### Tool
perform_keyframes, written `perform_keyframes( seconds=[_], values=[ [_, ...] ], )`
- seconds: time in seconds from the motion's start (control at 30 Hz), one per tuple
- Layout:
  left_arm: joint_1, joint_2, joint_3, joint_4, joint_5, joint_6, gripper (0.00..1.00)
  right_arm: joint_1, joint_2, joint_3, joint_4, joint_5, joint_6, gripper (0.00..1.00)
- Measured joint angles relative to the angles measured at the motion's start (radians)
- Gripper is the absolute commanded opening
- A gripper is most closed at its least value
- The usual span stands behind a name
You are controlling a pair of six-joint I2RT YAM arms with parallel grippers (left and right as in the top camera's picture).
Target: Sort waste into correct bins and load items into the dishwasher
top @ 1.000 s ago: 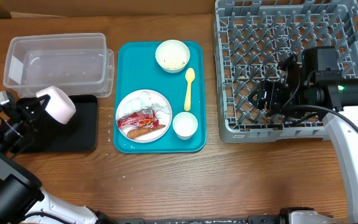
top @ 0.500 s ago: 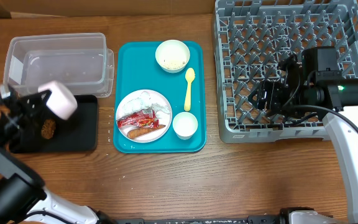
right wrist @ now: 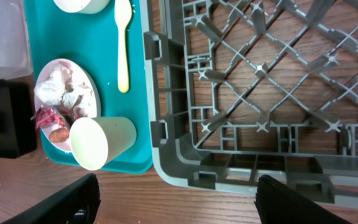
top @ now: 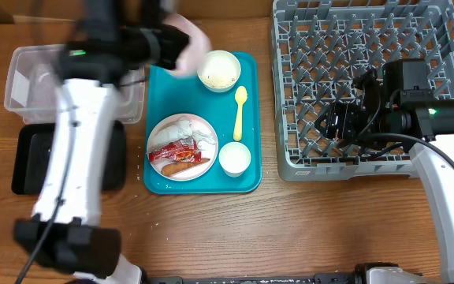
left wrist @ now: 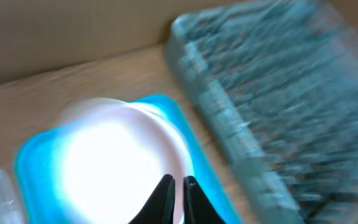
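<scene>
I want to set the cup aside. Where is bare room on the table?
The table is bare along its front edge, below the teal tray and dish rack. The rack's rear rows are empty too. The tray is crowded: plate, cup, spoon, bowl.

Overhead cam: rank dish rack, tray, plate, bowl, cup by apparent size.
Largest to smallest:
1. dish rack
2. tray
3. plate
4. bowl
5. cup
Bowl and cup look close; the bowl appears slightly wider.

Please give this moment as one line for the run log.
left gripper: shut on pink bowl, above teal tray | right gripper: open, above dish rack | plate, cup, spoon: on tray
</scene>
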Motion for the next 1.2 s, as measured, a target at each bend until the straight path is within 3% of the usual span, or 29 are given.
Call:
perform_keyframes(
  seconds=[0.2,0.43,0.57,0.7,0.73,1.2],
  values=[
    [-0.184,0.183,0.0,-0.032,-0.396,0.062,0.04,0.0,0.0,0.0,0.007,0.006,0.0,0.83],
    [-0.199,0.338,-0.015,-0.057,-0.537,0.056,0.04,0.0,0.0,0.0,0.008,0.019,0.0,0.83],
    [-0.199,0.336,-0.014,-0.031,-0.556,0.056,0.08,0.0,0.0,0.0,0.011,0.023,0.001,0.83],
    [-0.199,0.336,-0.014,-0.027,-0.559,0.054,0.31,0.0,0.0,0.0,0.021,0.024,0.0,0.83],
    [-0.199,0.336,-0.014,-0.027,-0.559,0.055,0.33,0.0,0.0,0.0,0.021,0.024,0.0,0.83],
    [-0.199,0.336,-0.014,-0.062,-0.338,0.1,0.42,0.0,0.0,0.0,0.024,0.023,0.0,0.83]
  ],
)
